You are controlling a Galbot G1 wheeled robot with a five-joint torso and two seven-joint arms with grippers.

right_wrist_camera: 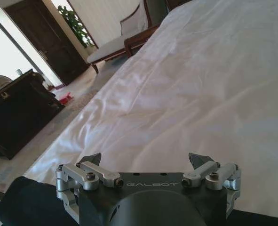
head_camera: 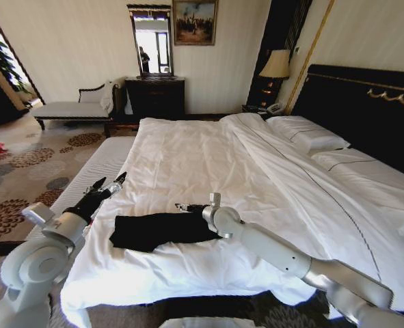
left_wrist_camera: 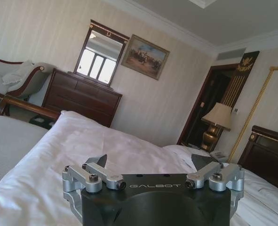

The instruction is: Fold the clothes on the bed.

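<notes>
The clothes, a black T-shirt (head_camera: pixel 159 229), lie bunched in a long strip near the foot of the bed (head_camera: pixel 208 157), on the white duvet. My left gripper (head_camera: pixel 110 184) hovers open above the bed's left edge, just up and left of the shirt, holding nothing; its fingertips (left_wrist_camera: pixel 100 160) stand wide apart in the left wrist view. My right gripper (head_camera: pixel 182 206) is open at the shirt's upper right end, just above the cloth. In the right wrist view its fingertips (right_wrist_camera: pixel 201 160) are spread, with black cloth (right_wrist_camera: pixel 28 202) below the gripper body.
White pillows (head_camera: pixel 311 137) lie against the black headboard (head_camera: pixel 366 102) at the right. A grey bench (head_camera: pixel 96 167) adjoins the bed's left side. A chaise (head_camera: pixel 75 108), a dark dresser (head_camera: pixel 155 96) with a mirror and a bedside lamp (head_camera: pixel 275 67) line the far wall.
</notes>
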